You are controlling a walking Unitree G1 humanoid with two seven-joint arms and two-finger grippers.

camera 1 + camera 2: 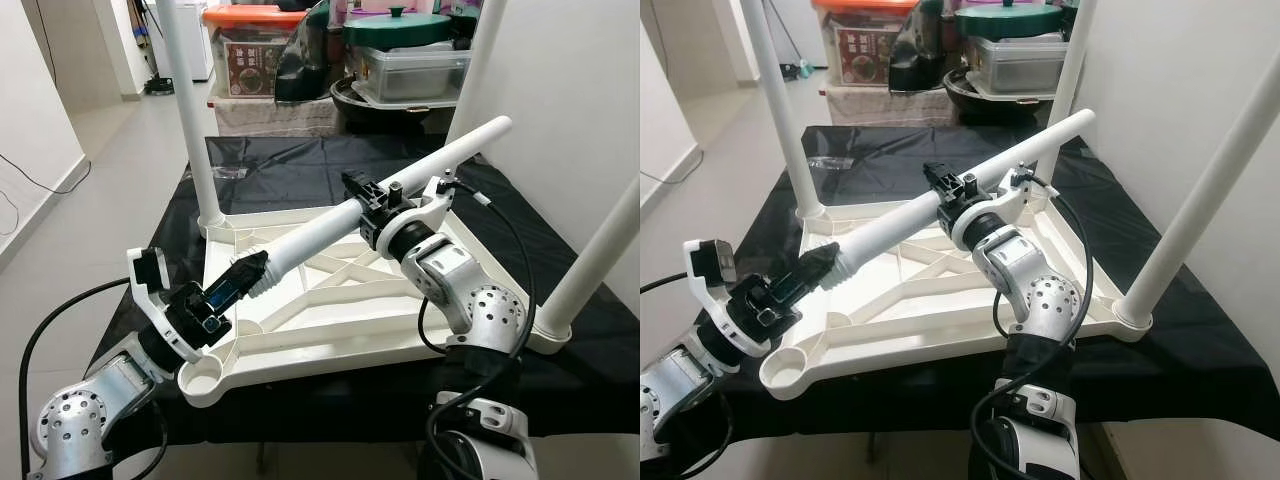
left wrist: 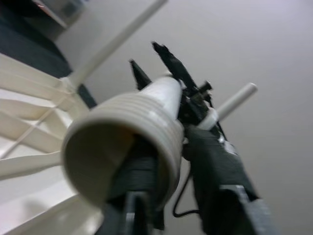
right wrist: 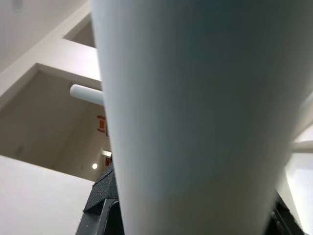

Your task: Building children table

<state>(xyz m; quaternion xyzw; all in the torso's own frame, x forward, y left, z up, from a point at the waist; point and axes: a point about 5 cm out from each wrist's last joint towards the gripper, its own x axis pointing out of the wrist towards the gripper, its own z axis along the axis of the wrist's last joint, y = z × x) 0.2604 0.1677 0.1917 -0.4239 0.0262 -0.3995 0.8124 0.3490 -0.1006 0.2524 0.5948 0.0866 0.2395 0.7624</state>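
Table top (image 1: pixel 330 330): white, upside down on the black-covered worktop (image 1: pixel 300 170), ribbed underside facing up.
Fitted legs: three stand upright in corner sockets, at 11 o'clock (image 1: pixel 190 110), 1 o'clock (image 1: pixel 480 60) and 4 o'clock (image 1: pixel 590 270).
Empty socket (image 1: pixel 203 378): corner at 7 o'clock.
Loose leg (image 1: pixel 390 195): held slanted above the table top, threaded end (image 2: pixel 122 147) low toward 8 o'clock.
Left gripper (image 1: pixel 250 272): pinching the threaded end.
Right gripper (image 1: pixel 368 192): clamped around the loose leg's middle.
Background, 12 o'clock: storage boxes (image 1: pixel 410 60).
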